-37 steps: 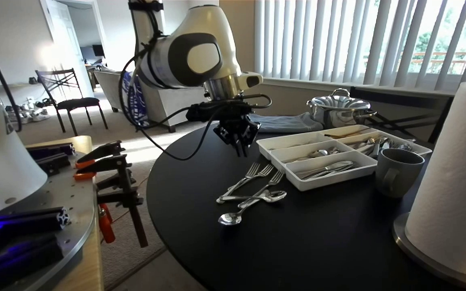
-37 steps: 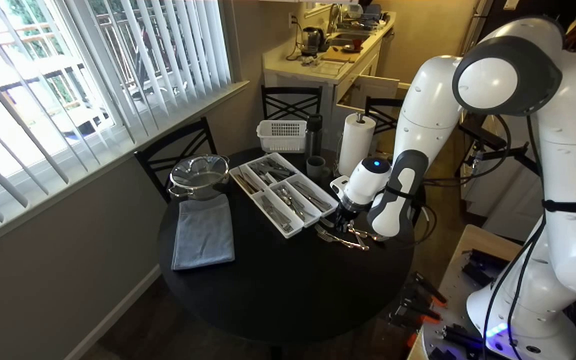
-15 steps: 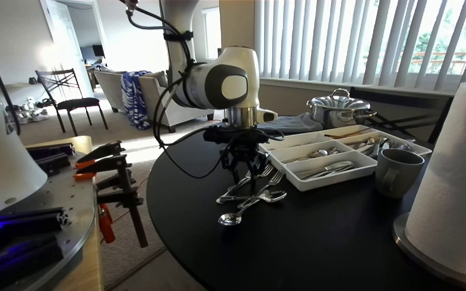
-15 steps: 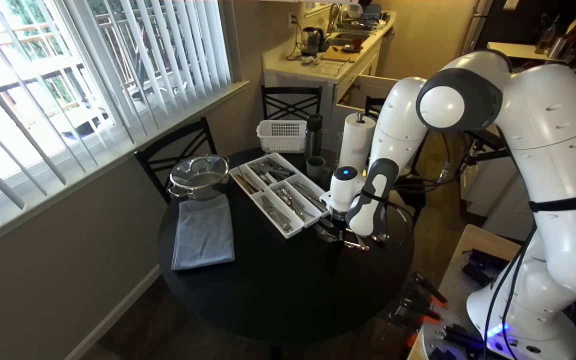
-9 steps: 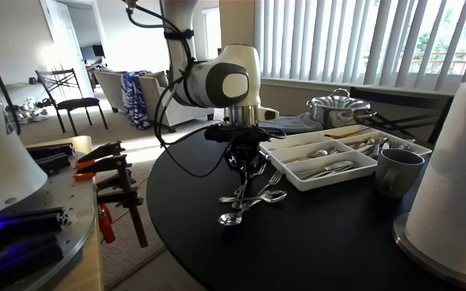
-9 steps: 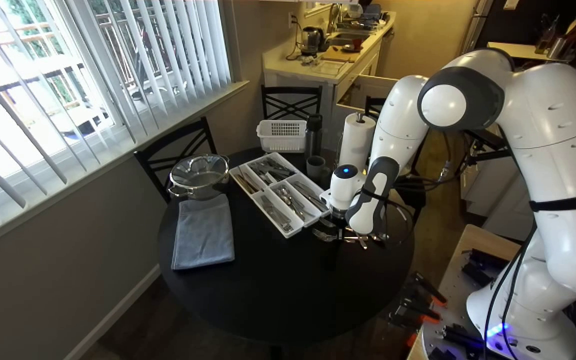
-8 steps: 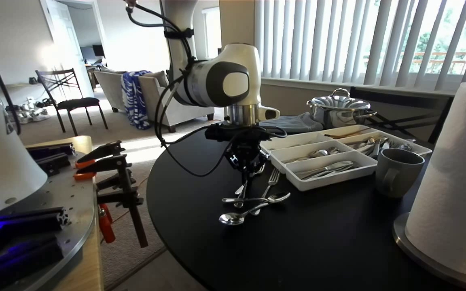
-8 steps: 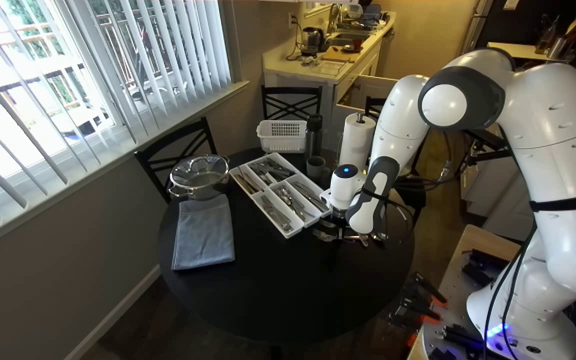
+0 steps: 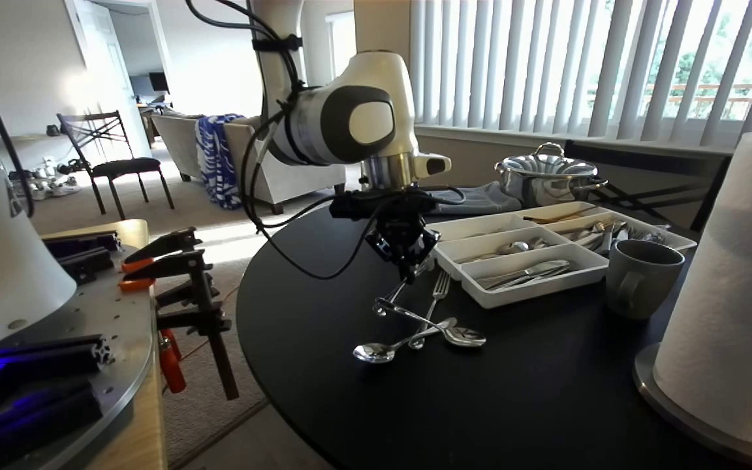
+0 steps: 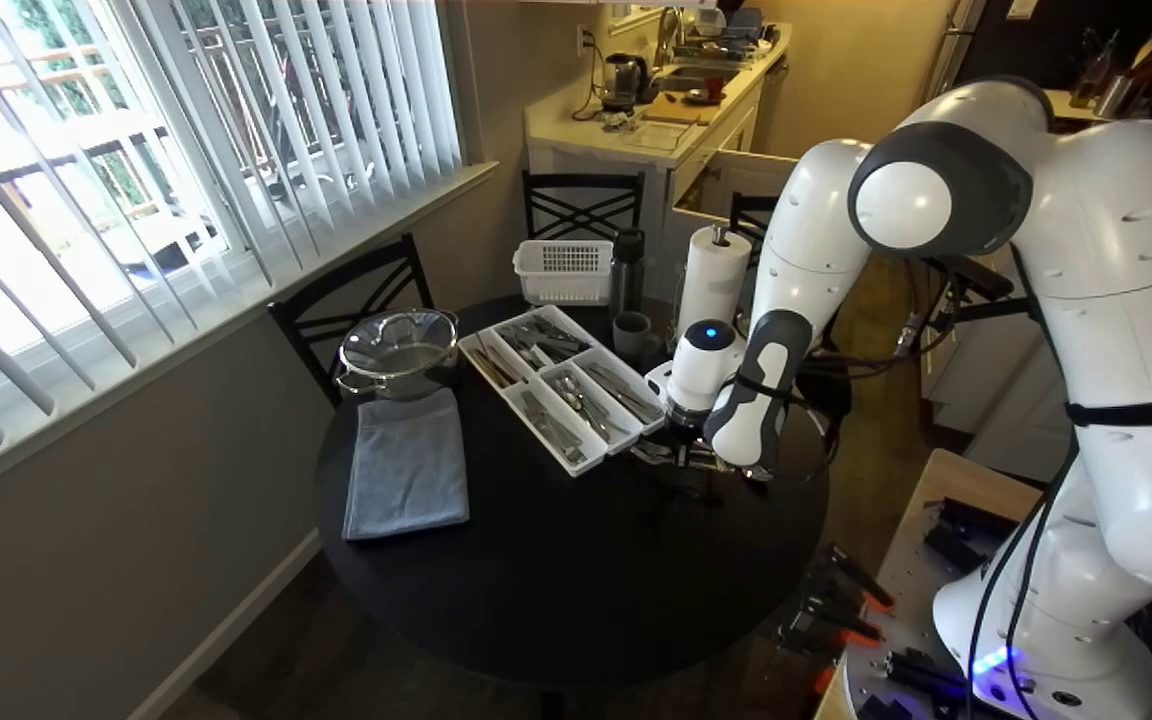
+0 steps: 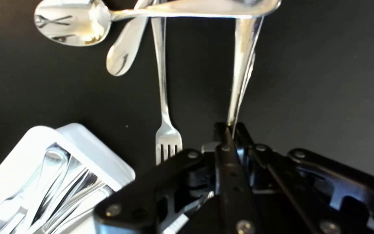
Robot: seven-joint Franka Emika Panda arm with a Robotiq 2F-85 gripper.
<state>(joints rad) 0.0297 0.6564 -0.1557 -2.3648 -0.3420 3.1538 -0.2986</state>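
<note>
My black gripper [image 9: 408,277] is shut on two forks [image 11: 239,71], whose handles slant down from the fingertips. Their heads are largely hidden by the jaws in the wrist view. Across the handles lies a spoon [image 11: 73,24]; in an exterior view that spoon [image 9: 464,337] has its bowl on the table and its handle end slightly raised. Beneath it, a second spoon [image 9: 374,353] rests flat. Left of the gripper in the wrist view, a third fork [image 11: 169,139] lies on the black table. Close by stands a white divided tray [image 11: 99,156] of cutlery.
Beside the tray [image 9: 546,287] stand a grey mug [image 9: 643,277] and a paper towel roll [image 9: 722,294]. Farther along are a lidded pot [image 10: 401,355], a folded grey cloth [image 10: 406,465], a white basket [image 10: 564,270] and a dark bottle [image 10: 628,270].
The gripper came down open over the forks, shut on them and rose a little. The crossing spoon has swung round, its bowl sliding sideways over the table.
</note>
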